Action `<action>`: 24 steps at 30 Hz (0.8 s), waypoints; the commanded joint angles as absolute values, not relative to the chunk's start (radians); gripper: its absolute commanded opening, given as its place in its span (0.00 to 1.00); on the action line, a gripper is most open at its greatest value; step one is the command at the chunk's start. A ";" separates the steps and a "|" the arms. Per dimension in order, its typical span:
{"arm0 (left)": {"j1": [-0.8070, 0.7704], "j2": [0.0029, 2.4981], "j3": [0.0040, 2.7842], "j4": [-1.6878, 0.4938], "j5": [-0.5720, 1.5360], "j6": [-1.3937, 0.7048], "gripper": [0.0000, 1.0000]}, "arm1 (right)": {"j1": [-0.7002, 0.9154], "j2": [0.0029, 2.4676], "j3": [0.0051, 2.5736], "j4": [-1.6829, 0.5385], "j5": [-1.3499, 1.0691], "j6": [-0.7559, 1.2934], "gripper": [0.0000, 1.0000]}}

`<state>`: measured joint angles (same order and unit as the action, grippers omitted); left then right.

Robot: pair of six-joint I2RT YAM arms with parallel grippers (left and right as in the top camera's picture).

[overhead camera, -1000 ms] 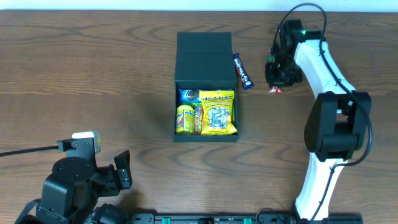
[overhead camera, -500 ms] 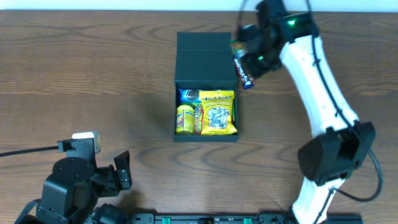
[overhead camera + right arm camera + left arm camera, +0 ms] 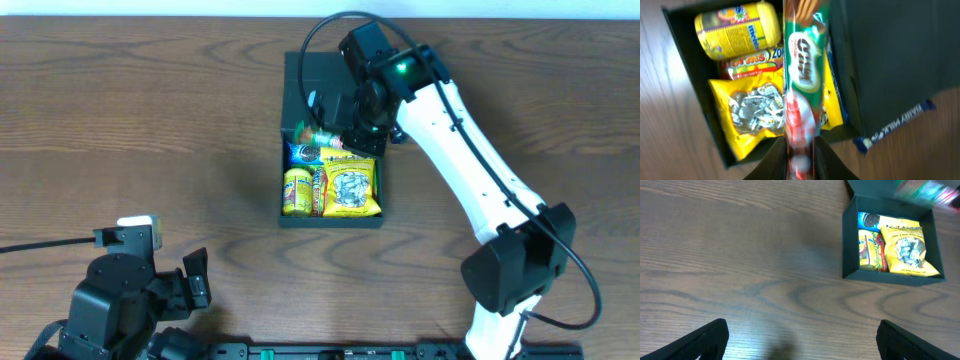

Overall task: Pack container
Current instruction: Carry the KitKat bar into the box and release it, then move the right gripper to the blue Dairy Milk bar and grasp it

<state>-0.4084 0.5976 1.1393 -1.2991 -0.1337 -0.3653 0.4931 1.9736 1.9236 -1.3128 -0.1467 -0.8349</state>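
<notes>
At 7 o'clock on the bench (image 3: 150, 120), the left end effector (image 3: 802, 334) was idle, with its fingers spread wide. The container (image 3: 330, 222) sat open at the centre, holding yellow snacks (image 3: 350, 185). Over its 12 o'clock edge, the right end effector (image 3: 800, 150) pinched a green packet (image 3: 802, 75). This looked like the placing step; the next move probably called for lowering the packet inside and then releasing it.

Robot lab bench rather than a home, wood-grain table (image 3: 150, 120) against a pale wall (image 3: 150, 6), white robot arm (image 3: 470, 150) and black robot arm (image 3: 110, 310) based at the near edge, black rail (image 3: 340, 352) along that edge, thin cable (image 3: 40, 243) running off to the side
</notes>
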 commanded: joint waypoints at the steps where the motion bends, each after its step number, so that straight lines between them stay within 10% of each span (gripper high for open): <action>1: -0.404 0.594 1.140 -1.300 -0.130 -0.362 0.95 | 0.494 1.966 1.849 -1.275 -0.157 -1.001 0.17; 18: -0.404 0.594 1.140 -1.296 -0.130 -0.362 0.95 | 0.492 1.966 1.725 -1.000 -0.077 -0.929 0.09; 24: -0.404 0.595 1.140 -1.297 -0.130 -0.362 0.95 | 0.418 1.966 1.725 -0.856 0.109 -0.432 0.31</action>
<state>-0.4084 0.5976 1.1393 -1.2972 -0.1333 -0.3656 0.4702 1.9736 1.7245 -0.8783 0.0040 -0.7193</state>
